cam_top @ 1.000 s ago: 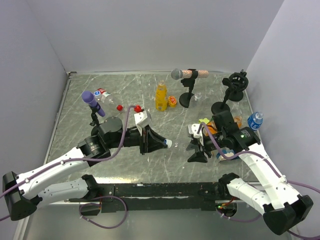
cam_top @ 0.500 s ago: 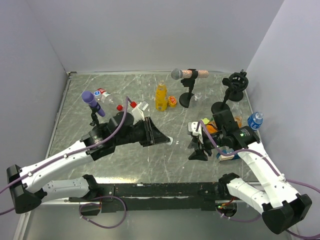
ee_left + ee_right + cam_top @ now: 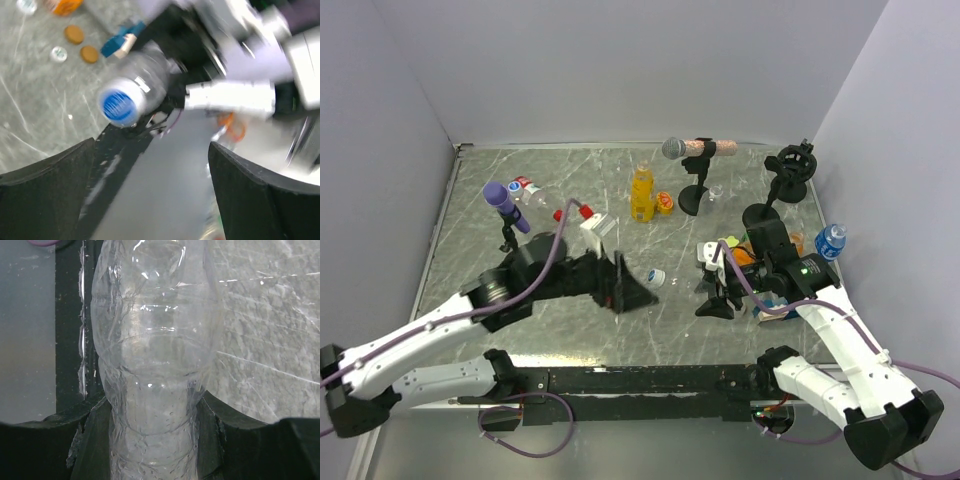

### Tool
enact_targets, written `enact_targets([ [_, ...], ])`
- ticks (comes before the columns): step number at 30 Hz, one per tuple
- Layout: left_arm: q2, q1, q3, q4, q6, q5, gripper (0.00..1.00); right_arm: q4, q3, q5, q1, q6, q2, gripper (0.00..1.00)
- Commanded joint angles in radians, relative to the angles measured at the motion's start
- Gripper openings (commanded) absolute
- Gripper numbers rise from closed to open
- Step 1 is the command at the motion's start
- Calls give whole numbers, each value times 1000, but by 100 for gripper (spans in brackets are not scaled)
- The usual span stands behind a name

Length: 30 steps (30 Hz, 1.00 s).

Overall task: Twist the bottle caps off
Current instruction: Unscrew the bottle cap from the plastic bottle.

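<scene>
A clear bottle (image 3: 152, 345) lies level above the table, and my right gripper (image 3: 713, 292) (image 3: 155, 440) is shut on its body. A blue-topped cap (image 3: 655, 277) (image 3: 119, 101) sits at the bottle's left end, facing my left gripper. My left gripper (image 3: 638, 292) (image 3: 152, 200) hangs just left of that cap, open, with nothing between its fingers (image 3: 45, 192). Whether the cap is loose on the neck I cannot tell. Two red caps (image 3: 560, 214) lie on the table behind the left arm.
A yellow-orange bottle (image 3: 641, 193) stands at the back centre. A blue-labelled bottle (image 3: 831, 241) stands by the right wall, and a clear red-labelled bottle (image 3: 525, 190) lies back left. Microphones on stands (image 3: 695, 150) (image 3: 505, 205) and a black stand (image 3: 790, 170) crowd the back. Two brown discs (image 3: 74, 34) lie nearby.
My left gripper was shut on the blue cap; it has opened. The right gripper and bottle have stayed put.
</scene>
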Motion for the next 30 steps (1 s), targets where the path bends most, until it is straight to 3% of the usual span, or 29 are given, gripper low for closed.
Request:
enact_targets([
  [1,-167,-9,-77,108,499,199,97,31,8,-24,-5,-10,-2,26],
  [6,-294,-7,-226,192,952,258,97,9,10,-51,-7,-51,-3,26],
  [11,-177,-7,-156,190,1139,264,97,-2,-13,-77,-7,-94,-21,27],
  [14,-71,-7,-91,176,1182,295,99,1,-30,-99,-7,-110,-25,27],
  [19,-28,-7,-129,327,1155,278,95,-14,-22,-105,-7,-122,-20,27],
  [24,-20,-7,-136,369,1120,286,79,-11,-27,-113,-10,-125,-18,27],
  [30,-29,-7,-154,377,1094,277,65,-18,-15,-119,-8,-130,-2,27],
])
